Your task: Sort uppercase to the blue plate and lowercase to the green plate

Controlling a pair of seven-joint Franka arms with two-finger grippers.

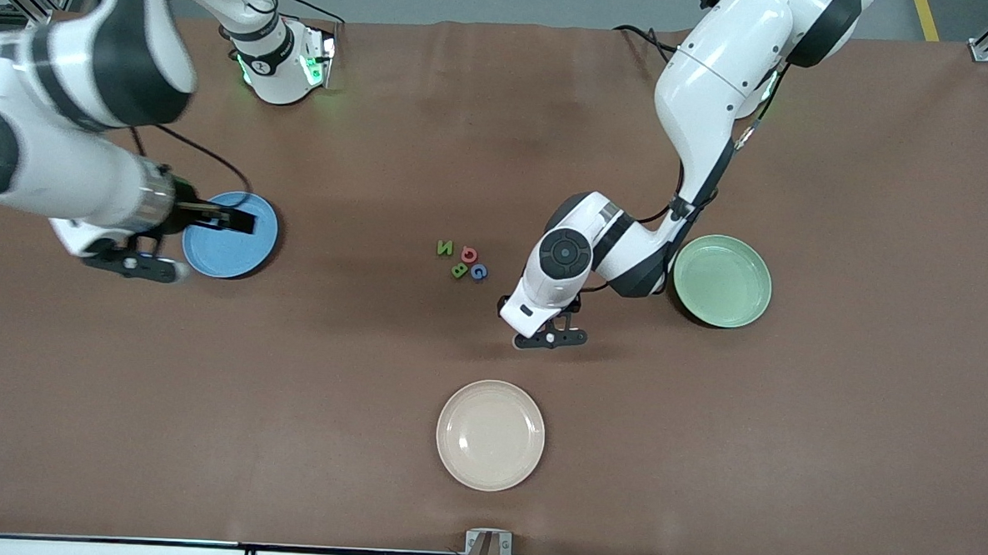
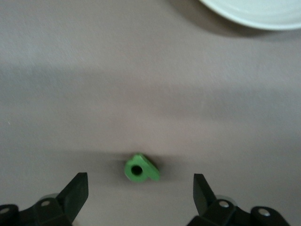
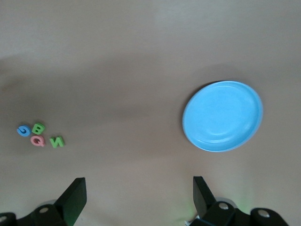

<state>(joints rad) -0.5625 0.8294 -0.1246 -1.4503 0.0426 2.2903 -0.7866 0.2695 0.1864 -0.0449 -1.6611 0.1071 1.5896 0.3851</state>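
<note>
A: Checking the blue plate (image 1: 231, 234) first. Holding any letters yet?

B: Holding none. Sitting bare toward the right arm's end of the table (image 1: 289, 385), and matching the green plate (image 1: 722, 281) toward the left arm's end, also showing nothing inside.

A: And placing the uppercase where?

B: Lying bunched mid-table between those two plates: green N (image 1: 444, 247), pink Q (image 1: 468, 254), green B (image 1: 458, 269), blue G (image 1: 478, 271). Waiting to be moved.

A: Finding the lowercase?

B: Seeing just one, a green b (image 2: 141, 168), lying on the table near the cream plate (image 1: 490, 434). Not finding the other three in any view.

A: Reading the tools how?

B: Left tool (image 1: 550, 338) hanging low over that b, spreading wide to either side of it, gripping nothing. Right tool (image 1: 138, 264) passing just beside the blue plate's rim, likewise spread and empty, moving fast.

A: Judging it barely begun, then?

B: Judging so, with all the sorting remaining and probably starting with that b.
</note>
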